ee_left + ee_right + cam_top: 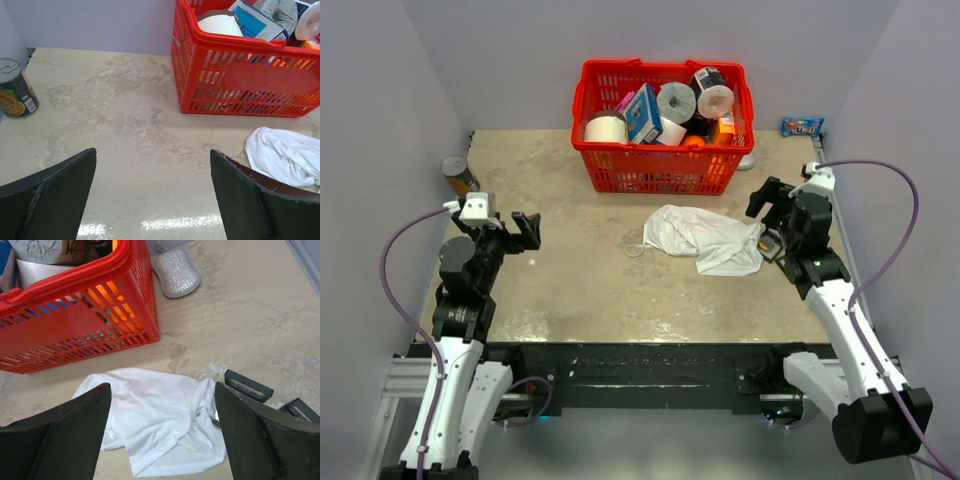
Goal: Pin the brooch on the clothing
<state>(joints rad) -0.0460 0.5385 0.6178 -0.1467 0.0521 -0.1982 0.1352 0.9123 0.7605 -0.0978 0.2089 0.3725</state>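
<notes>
Currently, both pincers are spread wide and hold nothing.

1. Left gripper: fingers far apart, with bare table between them. In the top view it sits at 9 o'clock of the table centre.
2. Right gripper: fingers far apart. In its wrist view the T-shirt lies between them, apart from both.
3. T-shirt: crumpled in a loose heap on the table, at 3 o'clock of the table centre in the top view, near the right arm.
4. Brooch: cannot be made out in any view.
5. Red basket: at 12 o'clock of the T-shirt, near it but apart, filled with paper rolls and boxes.
6. Dark rectangular pieces: two, on the table just beside the T-shirt's 3 o'clock edge.
7. Silver glittery object: on the table at the basket's 3 o'clock corner.
8. Tin can: upright at 10 o'clock of the table.
9. Blue packet: at 1 o'clock, by the far wall.
</notes>
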